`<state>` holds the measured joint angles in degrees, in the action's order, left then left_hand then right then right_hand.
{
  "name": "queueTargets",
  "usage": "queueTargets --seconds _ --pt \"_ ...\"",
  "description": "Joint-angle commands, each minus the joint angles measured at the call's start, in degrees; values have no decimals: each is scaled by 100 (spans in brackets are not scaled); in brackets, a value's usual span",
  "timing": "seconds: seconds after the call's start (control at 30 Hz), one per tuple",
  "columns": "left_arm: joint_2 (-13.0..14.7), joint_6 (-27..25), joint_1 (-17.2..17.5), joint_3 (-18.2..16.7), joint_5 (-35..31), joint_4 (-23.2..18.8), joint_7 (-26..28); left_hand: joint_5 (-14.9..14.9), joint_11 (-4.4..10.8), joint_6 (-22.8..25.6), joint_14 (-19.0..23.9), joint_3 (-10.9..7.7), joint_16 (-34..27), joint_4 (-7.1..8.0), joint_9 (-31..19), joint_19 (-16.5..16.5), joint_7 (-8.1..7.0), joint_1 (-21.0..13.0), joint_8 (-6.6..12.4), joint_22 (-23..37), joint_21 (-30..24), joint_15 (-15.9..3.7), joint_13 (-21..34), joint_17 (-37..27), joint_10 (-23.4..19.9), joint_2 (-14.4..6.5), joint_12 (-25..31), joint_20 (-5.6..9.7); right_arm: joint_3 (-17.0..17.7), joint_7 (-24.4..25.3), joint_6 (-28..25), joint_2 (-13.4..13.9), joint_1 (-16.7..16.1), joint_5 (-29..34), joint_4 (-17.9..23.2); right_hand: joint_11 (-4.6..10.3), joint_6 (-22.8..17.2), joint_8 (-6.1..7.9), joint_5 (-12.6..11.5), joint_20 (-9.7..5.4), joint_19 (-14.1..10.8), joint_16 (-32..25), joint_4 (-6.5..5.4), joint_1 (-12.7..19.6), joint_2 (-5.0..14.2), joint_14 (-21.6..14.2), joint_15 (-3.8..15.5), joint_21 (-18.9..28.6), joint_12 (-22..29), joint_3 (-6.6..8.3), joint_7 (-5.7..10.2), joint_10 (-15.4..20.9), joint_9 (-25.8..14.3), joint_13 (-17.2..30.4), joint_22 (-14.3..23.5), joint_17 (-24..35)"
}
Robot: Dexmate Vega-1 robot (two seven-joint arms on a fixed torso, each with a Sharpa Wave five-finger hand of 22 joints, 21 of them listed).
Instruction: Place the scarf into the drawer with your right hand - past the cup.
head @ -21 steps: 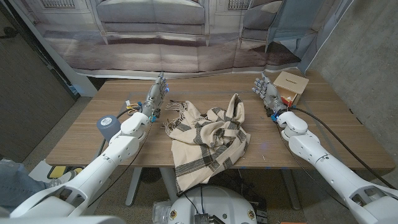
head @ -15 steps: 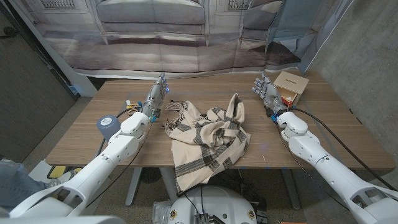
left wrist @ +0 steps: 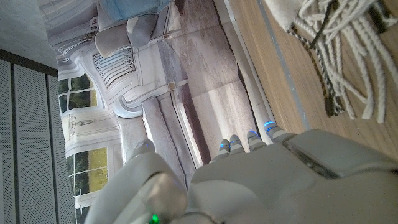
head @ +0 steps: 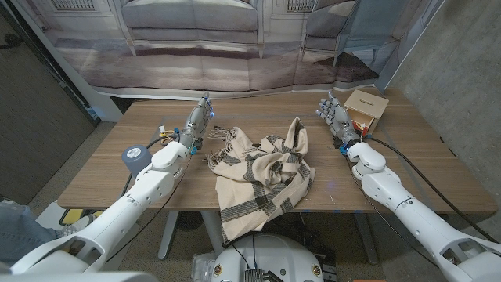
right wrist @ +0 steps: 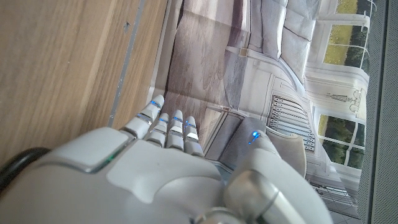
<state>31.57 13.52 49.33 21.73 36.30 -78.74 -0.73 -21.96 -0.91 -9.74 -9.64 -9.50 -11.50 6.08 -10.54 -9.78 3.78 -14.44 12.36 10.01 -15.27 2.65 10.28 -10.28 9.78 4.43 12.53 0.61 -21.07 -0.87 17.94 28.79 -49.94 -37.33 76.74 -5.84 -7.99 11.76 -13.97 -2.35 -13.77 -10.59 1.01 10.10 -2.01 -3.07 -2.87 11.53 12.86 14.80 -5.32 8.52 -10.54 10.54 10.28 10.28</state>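
The scarf, cream with dark stripes and fringed ends, lies crumpled at the middle of the wooden tabletop, one end hanging over the near edge. The left wrist view shows its twisted fringe close up. Left of the scarf stands the left hand, right of it the right hand, both empty with fingers extended. Beyond the right hand sits a small wooden drawer. No writing is readable.

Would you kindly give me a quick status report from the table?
Left robot hand and right robot hand open, holding nothing. Scarf heaped mid-table, draped over near edge. Small wooden drawer beside right robot hand.
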Motion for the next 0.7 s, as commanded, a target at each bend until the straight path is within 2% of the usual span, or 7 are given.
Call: queueTargets --seconds 0.03,0.3,0.7 --pt "53 2 76 -59 94 -63 -80 -35 -5 -659 -209 -27 -14 12 -26 -184 -7 -40 24 27 15 14 27 -32 270 -30 39 -22 -27 1 42 6 5 68 76 23 -53 3 -20 -57 -74 -38 12 5 38 -74 8 39 27 46 13 53 -23 9 26 12" --pt "181 -277 39 -22 31 -208 5 -37 -10 -563 -161 -21 -20 12 -27 -169 -13 -51 47 28 30 22 28 -32 214 -54 47 -33 -35 -89 220 -63 15 63 44 16 -65 2 -13 -60 -84 -42 19 13 47 -100 4 40 35 46 21 85 -24 10 27 13" --pt "123 -113 47 -63 16 -183 48 -38 -17 -530 -131 -15 -20 12 -28 -167 -10 -62 44 30 48 19 30 -32 171 -73 51 -42 -13 -113 419 -8 -104 137 218 28 -109 10 -2 -54 -100 -48 30 25 61 -141 -16 42 45 47 39 131 -24 11 29 14"
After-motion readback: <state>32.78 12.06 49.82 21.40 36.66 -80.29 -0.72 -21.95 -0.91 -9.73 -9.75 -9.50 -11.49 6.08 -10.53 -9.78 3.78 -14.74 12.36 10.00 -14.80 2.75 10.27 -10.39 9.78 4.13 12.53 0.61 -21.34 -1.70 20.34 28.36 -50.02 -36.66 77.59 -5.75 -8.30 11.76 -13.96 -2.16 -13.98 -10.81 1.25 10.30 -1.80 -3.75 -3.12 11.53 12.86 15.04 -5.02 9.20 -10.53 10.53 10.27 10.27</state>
